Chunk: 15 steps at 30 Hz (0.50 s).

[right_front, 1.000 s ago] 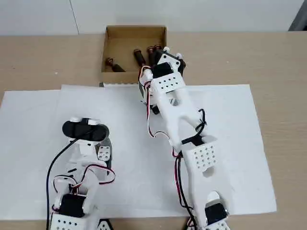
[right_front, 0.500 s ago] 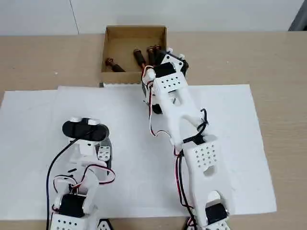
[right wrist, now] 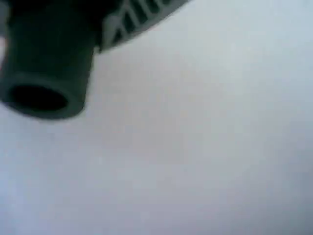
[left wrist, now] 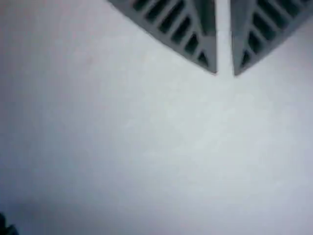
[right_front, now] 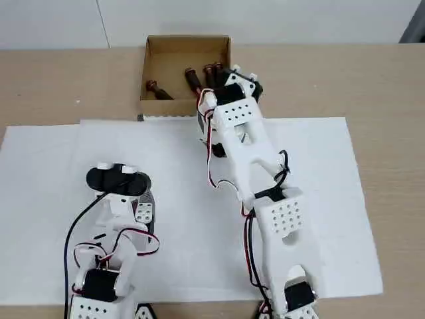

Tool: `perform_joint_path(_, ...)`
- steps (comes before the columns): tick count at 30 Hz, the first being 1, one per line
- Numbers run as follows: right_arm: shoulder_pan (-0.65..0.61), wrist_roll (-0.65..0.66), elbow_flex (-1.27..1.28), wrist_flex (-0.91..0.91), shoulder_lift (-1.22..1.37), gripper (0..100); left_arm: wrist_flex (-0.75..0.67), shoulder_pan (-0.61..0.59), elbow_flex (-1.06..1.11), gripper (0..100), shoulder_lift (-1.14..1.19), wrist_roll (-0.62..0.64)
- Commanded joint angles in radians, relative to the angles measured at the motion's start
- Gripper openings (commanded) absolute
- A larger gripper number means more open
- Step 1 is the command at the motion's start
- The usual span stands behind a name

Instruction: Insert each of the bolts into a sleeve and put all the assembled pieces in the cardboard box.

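The cardboard box (right_front: 151, 50) stands at the table's far edge with several dark bolt-and-sleeve pieces (right_front: 193, 80) lying in it. My right arm (right_front: 239, 133) stretches across the white paper up to the box's near right corner. In the right wrist view my right gripper (right wrist: 80, 41) is shut on a black sleeve (right wrist: 46, 63), whose open, hollow end hangs just above the paper beside a grey ribbed finger (right wrist: 139, 17). My left gripper (left wrist: 224, 54) is shut with nothing in it, close over the paper; it sits at the near left (right_front: 146, 207).
White paper sheets (right_front: 166, 166) cover the middle of the wooden table (right_front: 66, 73). The left arm (right_front: 109, 232) is folded at the near left edge. A wall runs behind the box.
The right arm's wrist has shifted slightly right, still at the box's near right corner. The left arm has kept still.
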Motion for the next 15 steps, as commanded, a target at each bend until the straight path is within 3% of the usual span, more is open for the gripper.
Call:
perform_joint_path(1, 0.012, 0.061, -0.055, 0.021, -0.174, 0.2, 0.005, 0.000, -0.007, 1, -0.009, -0.005)
perform_joint_path(15, 0.036, 0.262, 0.021, 0.038, -0.720, 0.2, 0.006, -0.025, -0.028, 1, -0.006, -0.009)
